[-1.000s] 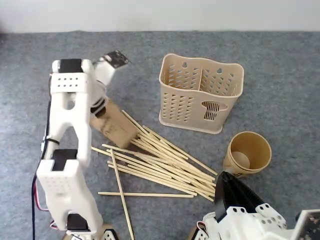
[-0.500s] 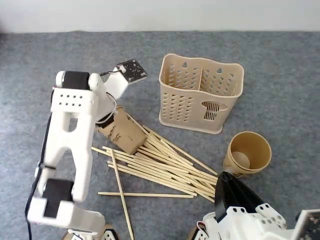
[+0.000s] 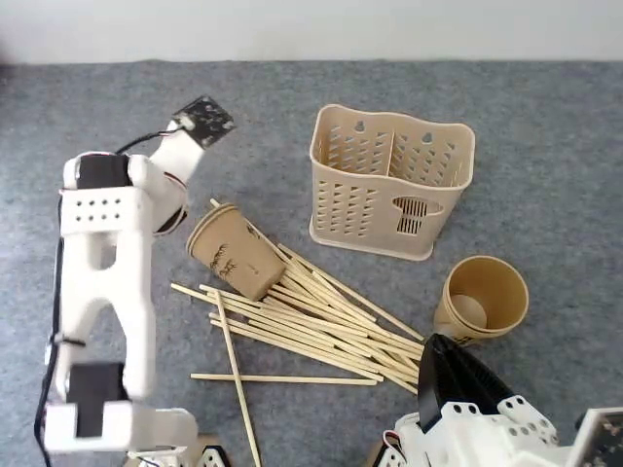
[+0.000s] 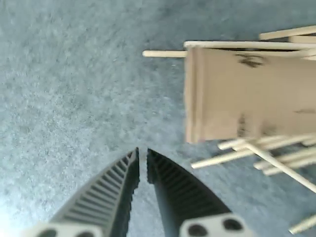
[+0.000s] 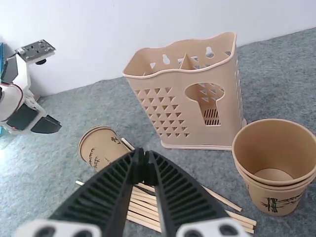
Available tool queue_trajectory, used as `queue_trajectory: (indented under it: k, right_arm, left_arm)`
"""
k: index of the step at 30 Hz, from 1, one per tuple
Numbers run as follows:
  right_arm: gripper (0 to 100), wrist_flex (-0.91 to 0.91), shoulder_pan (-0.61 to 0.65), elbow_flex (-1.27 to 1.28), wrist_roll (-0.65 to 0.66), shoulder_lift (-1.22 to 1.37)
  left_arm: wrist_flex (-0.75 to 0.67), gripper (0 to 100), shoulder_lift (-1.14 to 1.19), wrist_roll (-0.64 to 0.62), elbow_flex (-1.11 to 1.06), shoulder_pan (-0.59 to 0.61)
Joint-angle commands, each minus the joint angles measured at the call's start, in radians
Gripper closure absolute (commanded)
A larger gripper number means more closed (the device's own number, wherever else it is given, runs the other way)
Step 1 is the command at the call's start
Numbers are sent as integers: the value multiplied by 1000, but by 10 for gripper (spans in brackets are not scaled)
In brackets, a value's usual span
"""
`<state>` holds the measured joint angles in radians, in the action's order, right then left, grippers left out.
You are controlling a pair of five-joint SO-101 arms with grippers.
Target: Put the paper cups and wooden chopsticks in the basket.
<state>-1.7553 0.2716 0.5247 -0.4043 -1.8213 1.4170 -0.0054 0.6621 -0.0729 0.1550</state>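
Note:
A paper cup lies on its side on the left end of a loose pile of wooden chopsticks. My left gripper is shut and empty, just off the cup's rim over bare carpet. Two stacked paper cups stand upright right of the pile. Behind the pile stands the beige basket, divided in two. At the near edge, my right gripper is shut and empty, pointing over the chopsticks toward the basket.
Grey carpet covers the table, with a white wall along the far edge. The left arm's white body stands left of the lying cup. Open carpet lies around the basket and at the far left.
The left arm has drawn back to the left, off the lying cup. The cup now lies free on the chopsticks, shifted a little. The right arm has not moved.

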Motion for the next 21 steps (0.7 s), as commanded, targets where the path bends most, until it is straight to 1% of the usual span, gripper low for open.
queue_trajectory:
  k: [1, 3, 6, 10, 16, 21]
  right_arm:
    - [990, -39, 5, 6, -9, 5]
    - [990, -39, 5, 6, -9, 5]
    - [990, -39, 5, 6, -9, 5]
    - [990, -39, -1, 6, -9, 5]
    - [990, -39, -1, 6, -9, 5]
    - [990, -39, -1, 6, -9, 5]
  left_arm:
    - [-100, 974, 106, 5, 8, 31]
    - [-112, 974, 167, 5, 8, 25]
    - [-103, 974, 195, 3, 8, -8]
    - [-8, 976, 172, 3, 10, -71]
    - [155, 986, -20, -31, 2, -155]
    - [311, 986, -210, -32, 1, -264]
